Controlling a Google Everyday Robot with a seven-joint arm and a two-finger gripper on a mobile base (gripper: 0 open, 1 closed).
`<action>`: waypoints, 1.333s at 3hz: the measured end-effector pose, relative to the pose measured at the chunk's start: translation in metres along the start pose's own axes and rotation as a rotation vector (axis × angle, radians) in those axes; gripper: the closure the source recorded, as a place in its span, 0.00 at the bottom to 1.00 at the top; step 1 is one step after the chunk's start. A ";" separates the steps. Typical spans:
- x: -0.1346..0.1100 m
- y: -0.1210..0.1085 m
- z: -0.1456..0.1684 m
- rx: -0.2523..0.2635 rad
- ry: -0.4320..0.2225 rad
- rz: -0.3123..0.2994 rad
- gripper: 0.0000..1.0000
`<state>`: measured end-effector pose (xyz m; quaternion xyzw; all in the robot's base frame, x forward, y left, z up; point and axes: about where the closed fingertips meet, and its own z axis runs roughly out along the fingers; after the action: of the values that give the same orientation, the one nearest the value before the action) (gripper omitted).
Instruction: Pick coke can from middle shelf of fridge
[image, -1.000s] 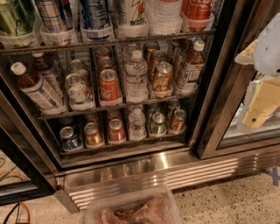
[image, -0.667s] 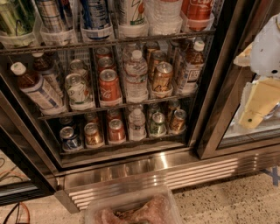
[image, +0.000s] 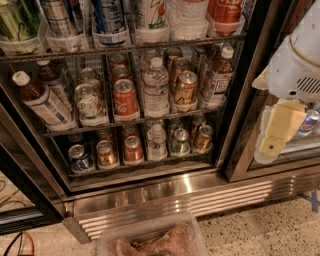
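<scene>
The fridge (image: 252, 95) stands open in front of me. The coke can (image: 125, 98), red with a silver top, stands at the front of a lane on the middle shelf (image: 135, 121), with more red cans behind it. A green-and-white can (image: 90, 104) is to its left and a water bottle (image: 156, 89) to its right. My gripper (image: 274, 141), pale yellow under a white arm housing, hangs at the right, outside the fridge in front of the glass door, well to the right of the coke can and a little lower. It holds nothing that I can see.
A gold-brown can (image: 186, 88) and a brown bottle (image: 216, 80) share the middle shelf. The lower shelf holds several cans (image: 133, 149). A black door post (image: 239, 125) stands between gripper and shelves. The ribbed steel grille (image: 200, 200) and a clear plastic bin (image: 150, 240) are below.
My gripper and arm housing have shifted slightly left and down, toward the fridge opening. The cans and bottles have not moved.
</scene>
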<state>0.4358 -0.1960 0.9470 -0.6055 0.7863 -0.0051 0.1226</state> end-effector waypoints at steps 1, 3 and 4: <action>-0.010 0.017 0.016 -0.106 -0.024 -0.073 0.00; -0.022 0.031 0.031 -0.095 -0.090 -0.012 0.00; -0.039 0.057 0.064 -0.102 -0.147 0.128 0.00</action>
<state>0.4037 -0.1346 0.8831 -0.5583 0.8115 0.0871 0.1491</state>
